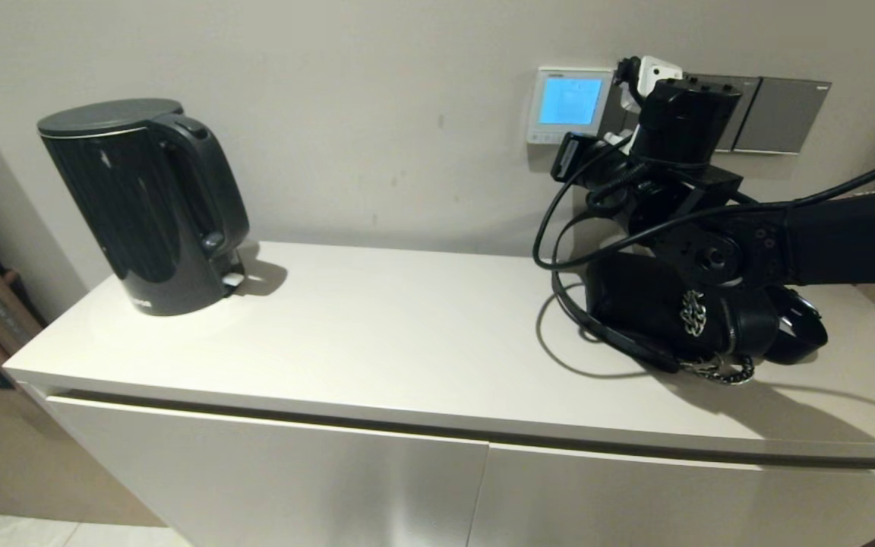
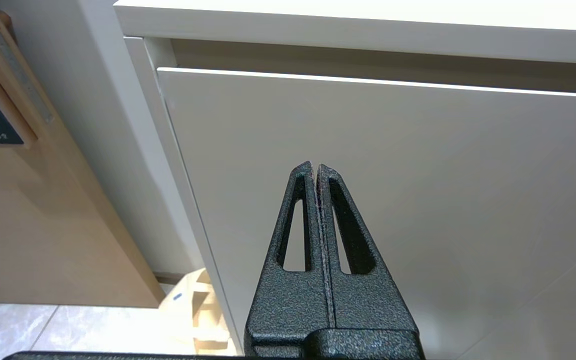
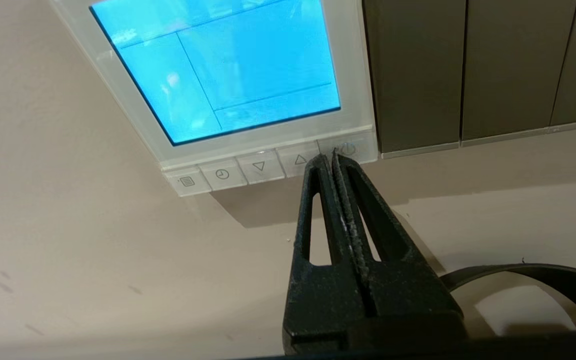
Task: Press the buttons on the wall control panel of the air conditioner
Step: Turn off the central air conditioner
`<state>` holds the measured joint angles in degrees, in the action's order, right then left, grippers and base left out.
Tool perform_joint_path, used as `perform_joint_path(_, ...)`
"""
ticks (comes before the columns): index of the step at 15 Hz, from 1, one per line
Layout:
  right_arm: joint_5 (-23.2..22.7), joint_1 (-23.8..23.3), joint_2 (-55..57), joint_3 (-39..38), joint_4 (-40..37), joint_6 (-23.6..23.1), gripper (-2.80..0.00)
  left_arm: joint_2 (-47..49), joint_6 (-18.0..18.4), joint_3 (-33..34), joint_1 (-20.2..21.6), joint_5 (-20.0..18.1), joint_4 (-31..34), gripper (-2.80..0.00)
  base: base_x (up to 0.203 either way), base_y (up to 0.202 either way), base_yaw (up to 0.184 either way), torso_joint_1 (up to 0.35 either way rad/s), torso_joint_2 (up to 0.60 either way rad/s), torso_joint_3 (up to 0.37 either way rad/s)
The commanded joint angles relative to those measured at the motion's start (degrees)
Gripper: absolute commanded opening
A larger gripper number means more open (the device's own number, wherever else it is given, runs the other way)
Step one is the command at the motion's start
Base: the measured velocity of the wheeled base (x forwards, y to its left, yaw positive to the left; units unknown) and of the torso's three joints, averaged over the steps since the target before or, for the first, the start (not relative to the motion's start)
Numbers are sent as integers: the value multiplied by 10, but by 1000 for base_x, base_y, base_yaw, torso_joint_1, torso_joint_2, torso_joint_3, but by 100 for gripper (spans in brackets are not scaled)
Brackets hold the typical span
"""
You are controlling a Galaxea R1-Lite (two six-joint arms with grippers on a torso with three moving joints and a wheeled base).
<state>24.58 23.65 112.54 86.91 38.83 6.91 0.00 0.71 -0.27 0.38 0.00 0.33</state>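
The wall control panel (image 1: 568,102) is a white-framed thermostat on the wall above the counter, its screen lit blue (image 3: 228,65). The buttons (image 3: 240,170) form a row along its bottom edge. My right gripper (image 3: 329,157) is shut and empty. Its tips are at the row's end, on the left edge of the power button (image 3: 352,148), next to the up-arrow button (image 3: 297,161). In the head view the right wrist (image 1: 684,114) hides the fingers. My left gripper (image 2: 315,167) is shut and empty, low in front of the white cabinet door (image 2: 418,175).
Grey switch plates (image 1: 775,114) sit right of the thermostat. A black kettle (image 1: 141,205) stands at the counter's left. A black bag with a chain (image 1: 680,315) lies on the white counter (image 1: 407,327) under my right arm. Cables loop from the wrist.
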Motion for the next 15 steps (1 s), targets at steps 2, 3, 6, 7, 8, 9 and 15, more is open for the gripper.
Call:
perform_joint_path(2,1,0,2,1,2,0,-280,1,0,0,1,0,0,-280,0,0,0,0,0,0)
perform_joint_path(3,0,0,1,1,2,0,-280,1,0,0,0,1,0,-280,0,0,0,0,0,0)
perform_joint_path(6,0,0,-2,-1,3,0,-280,1,0,0,1,0,0,-280,0,0,0,0,0,0)
perform_joint_path(7,1,2,-6,-2,3,0,-280,1,0,0,0,0,0,-280,0,0,0,0,0,0)
perform_joint_path(8,2,3,-13,-4,3,0,-280,1,0,0,0,0,0,-280,0,0,0,0,0,0)
perform_joint_path(9,2,4,-23,-7,3,0,-280,1,0,0,0,1,0,-280,0,0,0,0,0,0)
perform_joint_path(15,2,17,-57,-29,3,-8,-280,1,0,0,1,0,0,-280,0,0,0,0,0,0)
